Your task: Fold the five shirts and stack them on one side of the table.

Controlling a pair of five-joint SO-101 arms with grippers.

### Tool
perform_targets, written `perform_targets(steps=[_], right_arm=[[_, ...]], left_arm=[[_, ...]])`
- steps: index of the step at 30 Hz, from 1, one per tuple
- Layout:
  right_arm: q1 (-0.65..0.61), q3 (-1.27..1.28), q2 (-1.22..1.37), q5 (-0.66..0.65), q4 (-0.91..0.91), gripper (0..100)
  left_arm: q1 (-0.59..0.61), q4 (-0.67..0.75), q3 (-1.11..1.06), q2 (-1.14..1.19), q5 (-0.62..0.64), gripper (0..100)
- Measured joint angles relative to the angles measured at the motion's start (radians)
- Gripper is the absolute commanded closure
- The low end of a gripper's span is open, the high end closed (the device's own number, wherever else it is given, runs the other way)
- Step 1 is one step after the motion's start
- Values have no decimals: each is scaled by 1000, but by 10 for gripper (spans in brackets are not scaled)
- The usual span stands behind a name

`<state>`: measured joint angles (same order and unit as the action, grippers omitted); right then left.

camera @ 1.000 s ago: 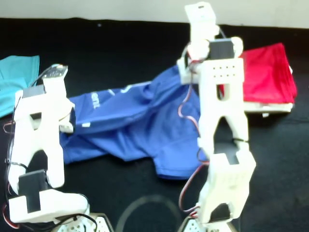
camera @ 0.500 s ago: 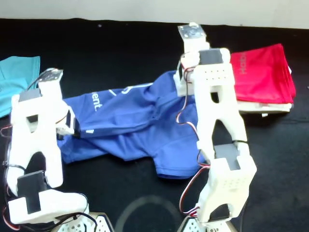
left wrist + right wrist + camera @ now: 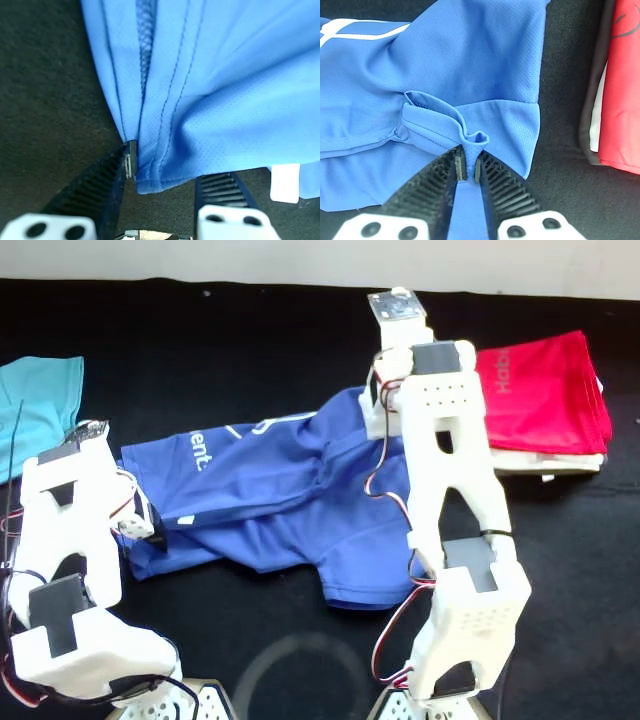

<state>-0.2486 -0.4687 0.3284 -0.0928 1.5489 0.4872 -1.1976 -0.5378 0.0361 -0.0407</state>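
Observation:
A blue shirt point(image 3: 290, 500) lies crumpled across the middle of the black table. My right gripper point(image 3: 372, 410) is at its far right edge, shut on a small raised fold of the hem point(image 3: 472, 137); the right wrist view shows the gripper point(image 3: 468, 167) pinching it. My left gripper point(image 3: 138, 525) sits low at the shirt's near left edge. In the left wrist view its fingers point(image 3: 115, 172) stand apart, open, with the blue hem point(image 3: 150, 182) hanging between them. A folded red shirt point(image 3: 540, 390) tops a stack at the right.
A teal shirt point(image 3: 35, 405) lies at the far left edge. Under the red shirt point(image 3: 627, 85) show white and dark folded layers point(image 3: 550, 462). The table's back edge meets a pale wall. Both arm bases stand at the front.
My left arm has sunk and drawn back toward the front left along the shirt's edge. My right arm shifted left early on, uncovering more of the red shirt, then held still.

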Motion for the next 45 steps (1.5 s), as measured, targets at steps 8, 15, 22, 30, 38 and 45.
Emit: perform_targets(steps=[8, 15, 22, 30, 38, 45], right_arm=[[0, 6, 0, 0, 0, 993], [0, 6, 0, 0, 0, 993], [0, 6, 0, 0, -18, 993], [0, 6, 0, 0, -28, 993], [0, 6, 0, 0, -28, 993], [0, 6, 0, 0, -28, 993]], left_arm=[[-21, 0, 0, 2, 3, 993], [-21, -20, 40, 2, 3, 986], [-21, -58, 207, 5, 2, 830], [-21, -48, 187, 6, 20, 826], [8, 64, 66, 6, 94, 826], [127, 74, 57, 6, 110, 826]])
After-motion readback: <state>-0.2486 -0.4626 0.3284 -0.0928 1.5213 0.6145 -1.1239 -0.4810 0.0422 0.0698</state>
